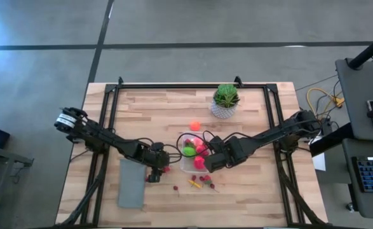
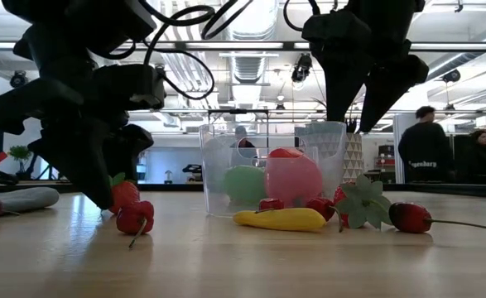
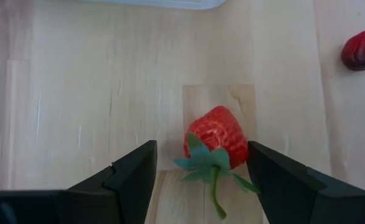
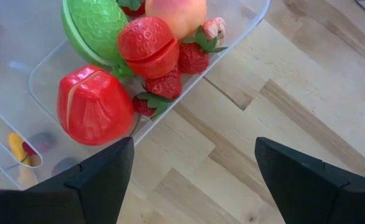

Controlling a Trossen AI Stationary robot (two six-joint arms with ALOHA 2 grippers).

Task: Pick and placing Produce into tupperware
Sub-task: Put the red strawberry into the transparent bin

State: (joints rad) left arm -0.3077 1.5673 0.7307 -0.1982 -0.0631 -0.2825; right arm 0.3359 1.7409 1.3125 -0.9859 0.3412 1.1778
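Observation:
The clear tupperware (image 1: 187, 164) stands mid-table and holds a green piece (image 4: 95, 25), red pieces (image 4: 94, 104) and strawberries (image 4: 191, 57). My left gripper (image 3: 201, 180) is down at the table left of the tub, open, with a loose red strawberry (image 3: 216, 135) lying on the wood between its fingers. My right gripper (image 4: 191, 180) hangs open above the tub's right side (image 2: 363, 91), with nothing between its fingers. More produce lies loose near the front: a yellow piece (image 2: 280, 218), red berries (image 2: 135, 217) (image 2: 408, 217) and an orange ball (image 1: 195, 126) behind the tub. My left gripper comes slanting down from the table's left, its fingers on either side of the strawberry, which rests on the table. One finger (image 3: 275, 177) stands right beside the berry's side (image 3: 243, 146); whether it touches, I cannot tell. The other finger is clear of it.
A green spiky plant in a white pot (image 1: 225, 100) stands at the back, just right of centre. A flat grey rectangle (image 1: 131, 183) lies near the front left. Another red berry (image 3: 361, 48) lies farther off on the wood. People stand in the room beyond the table (image 2: 425, 149).

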